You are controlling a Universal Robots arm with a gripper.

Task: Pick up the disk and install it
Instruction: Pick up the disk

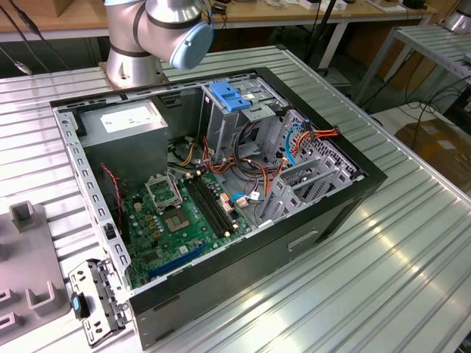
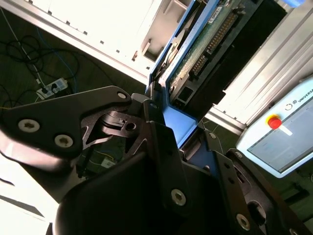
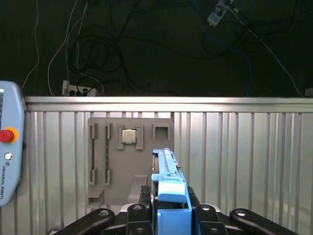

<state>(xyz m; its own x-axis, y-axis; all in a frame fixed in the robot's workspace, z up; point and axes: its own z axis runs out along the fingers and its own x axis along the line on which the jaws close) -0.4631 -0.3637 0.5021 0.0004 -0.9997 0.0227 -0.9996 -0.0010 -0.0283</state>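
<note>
Ribbed aluminium tabletop (image 1: 412, 265) carries the whole job, with dark floor and loose cables (image 3: 93, 49) beyond its edge. The disk (image 3: 168, 183), a dark metal rectangular hard drive with blue plastic side rails, sits clamped edge-on between the black fingers (image 2: 164, 147). They are closed on it, one against each broad side, near one end. In the second wrist view its green circuit-board underside (image 2: 205, 44) faces the camera, with a connector row exposed.

Expect it to feel dense and rigid for its size. The metal casing looks smooth, so it could slip if you loosen the hold. I judge the bare board and connector pins the fragile parts, so keep pressure on the casing and rails, never on the board.

Beyond the disk, the first wrist view shows a grey fixture plate (image 3: 98, 161) holding a small square processor chip (image 3: 128, 136), and a pale teach pendant (image 3: 10, 147) beside it. In the exterior view the open black computer case (image 1: 324, 213) lies on its side. Its grey drive cage is topped by a blue latch (image 1: 229, 97), near the green motherboard (image 1: 184, 220) and grey power-supply box (image 1: 121, 121).
</note>
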